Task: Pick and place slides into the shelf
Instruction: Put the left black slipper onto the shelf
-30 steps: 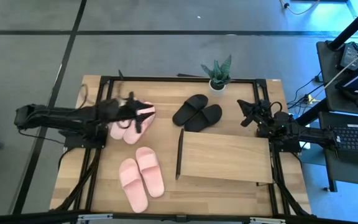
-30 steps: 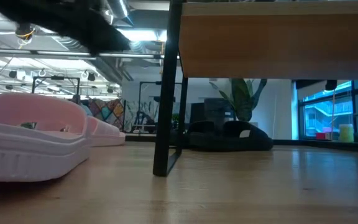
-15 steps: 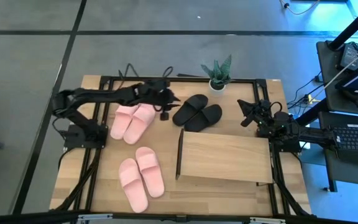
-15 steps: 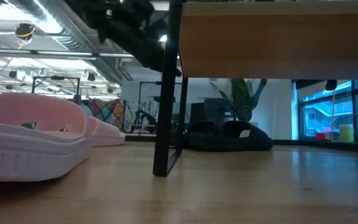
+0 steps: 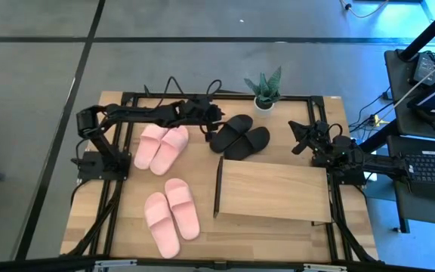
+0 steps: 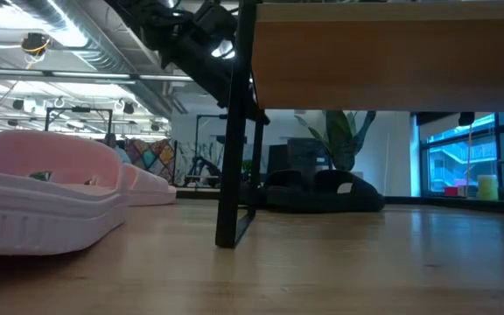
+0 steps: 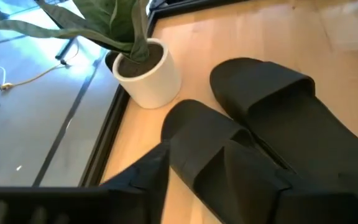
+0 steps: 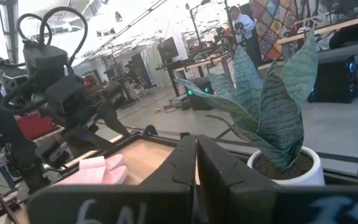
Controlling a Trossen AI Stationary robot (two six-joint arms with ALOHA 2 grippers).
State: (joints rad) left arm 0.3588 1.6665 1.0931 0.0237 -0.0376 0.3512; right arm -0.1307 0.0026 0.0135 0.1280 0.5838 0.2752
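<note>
A black pair of slides (image 5: 239, 137) lies near the table's far edge, beside one pink pair (image 5: 161, 147). A second pink pair (image 5: 172, 216) lies near the front. All rest sole down on the table. The shelf (image 5: 274, 189) stands at the front right. My left gripper (image 5: 211, 127) (image 7: 194, 163) is open at the black pair's left end, its fingers well above the nearer black slide (image 7: 210, 155). My right gripper (image 5: 299, 138) (image 8: 196, 155) waits shut at the right, off the slides. My left gripper's fingers (image 7: 149, 174) come slanting down from the table's left and hang well above the nearer black slide's end (image 7: 194, 134). They do not touch it. The slide lies flat on the table.
A potted plant in a white pot (image 5: 264, 92) (image 7: 146, 74) stands at the far edge, just behind the black slides. The shelf's dark leg (image 6: 233, 131) rises close to the black pair. Bare tabletop lies between the pink pairs and the shelf.
My left arm has swung from over the far pink pair toward the table's right, to the left end of the black slides, most of the way in the first half second. The slides have not moved.
</note>
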